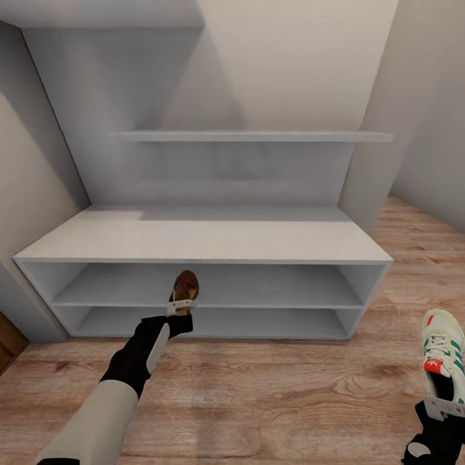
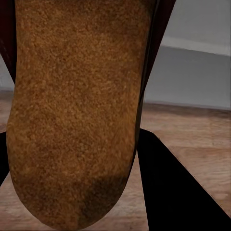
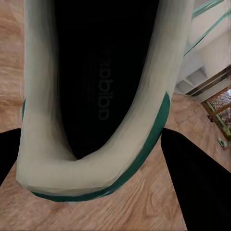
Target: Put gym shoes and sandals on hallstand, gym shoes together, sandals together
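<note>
Nearest, my right claw is clamped on a gym shoe above the corridor floor; farther left, my left claw grips a sandal at the hallstand. Best to push it deep onto the upper shelf.

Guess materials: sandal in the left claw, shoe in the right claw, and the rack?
Sandal: looks like suede or rough leather, a matte, grainy tan insole; the head view shows a glossier dark brown top.
Gym shoe: apparently smooth white leather or synthetic, with a green trim line and dark lining.
Hallstand: flat pale grey panels, matte, likely painted board or laminate.
Floor: wood-grain planks.
</note>
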You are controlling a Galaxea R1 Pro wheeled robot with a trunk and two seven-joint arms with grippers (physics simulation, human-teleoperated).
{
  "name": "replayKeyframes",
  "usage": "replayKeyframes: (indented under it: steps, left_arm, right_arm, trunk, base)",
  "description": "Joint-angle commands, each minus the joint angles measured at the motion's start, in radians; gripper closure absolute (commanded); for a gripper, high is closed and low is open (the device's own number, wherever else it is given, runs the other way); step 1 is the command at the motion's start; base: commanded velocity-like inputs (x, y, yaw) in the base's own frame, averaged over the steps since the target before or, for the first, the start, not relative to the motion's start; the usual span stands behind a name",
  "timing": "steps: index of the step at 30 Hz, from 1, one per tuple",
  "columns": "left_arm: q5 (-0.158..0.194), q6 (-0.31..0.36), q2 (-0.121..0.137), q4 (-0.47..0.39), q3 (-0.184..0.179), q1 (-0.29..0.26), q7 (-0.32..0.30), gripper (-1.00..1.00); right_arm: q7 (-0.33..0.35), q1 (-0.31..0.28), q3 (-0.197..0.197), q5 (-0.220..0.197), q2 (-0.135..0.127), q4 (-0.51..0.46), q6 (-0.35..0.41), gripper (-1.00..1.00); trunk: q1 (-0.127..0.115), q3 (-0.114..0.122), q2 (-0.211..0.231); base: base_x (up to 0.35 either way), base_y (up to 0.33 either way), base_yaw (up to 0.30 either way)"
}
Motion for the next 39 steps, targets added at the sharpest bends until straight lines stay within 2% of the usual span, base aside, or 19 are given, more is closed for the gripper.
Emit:
replayKeyframes:
  steps: [1, 8, 11, 28, 30, 31, 34, 39]
  left_arm:
    - [0.007, 0.006, 0.0, 0.0, 0.003, 0.0, -0.001, 1.0]
    - [0.007, 0.006, 0.002, 0.0, 0.003, 0.0, -0.001, 1.0]
    - [0.007, 0.006, 0.002, 0.0, 0.003, 0.0, -0.001, 1.0]
    - [0.007, 0.006, 0.002, -0.002, 0.002, 0.0, -0.001, 1.0]
    - [0.007, 0.006, 0.002, -0.002, 0.002, 0.0, -0.001, 1.0]
    - [0.007, 0.006, 0.002, -0.002, 0.003, 0.0, -0.001, 1.0]
    - [0.007, 0.006, 0.002, -0.003, 0.004, 0.0, -0.001, 1.0]
    - [0.008, 0.006, 0.002, -0.007, 0.004, 0.0, -0.001, 1.0]
  right_arm:
    - [-0.005, -0.001, 0.007, 0.002, -0.005, 0.001, 0.001, 1.0]
    - [0.003, -0.001, 0.006, -0.002, -0.041, 0.001, 0.001, 1.0]
    - [0.023, -0.001, 0.006, -0.002, -0.047, 0.001, 0.001, 1.0]
    - [0.044, -0.001, 0.005, -0.003, -0.049, 0.003, 0.002, 1.0]
    - [0.044, -0.001, 0.004, -0.003, -0.06, 0.003, 0.002, 1.0]
    - [0.043, -0.001, 0.003, -0.003, -0.079, 0.003, 0.002, 1.0]
    - [0.044, -0.001, 0.002, -0.003, -0.113, 0.004, 0.002, 1.0]
    - [0.043, -0.001, 0.002, -0.003, -0.134, 0.003, 0.002, 1.0]
  trunk:
    - [0.0, -0.001, 0.0]
    - [0.0, -0.001, 0.0]
    - [0.0, -0.001, 0.0]
    - [0.0, -0.001, 0.0]
    - [0.0, -0.001, 0.0]
    - [0.0, -0.001, 0.0]
    - [0.0, -0.001, 0.0]
    - [0.0, -0.001, 0.0]
  base:
    - [0.001, 0.0, 0.0]
    - [0.0, 0.0, 0.0]
    - [0.0, 0.0, 0.0]
    - [0.052, 0.0, 0.0]
    - [0.001, 0.0, 0.0]
    - [0.0, 0.0, 0.0]
    - [0.0, 0.0, 0.0]
    - [0.0, 0.0, 0.0]
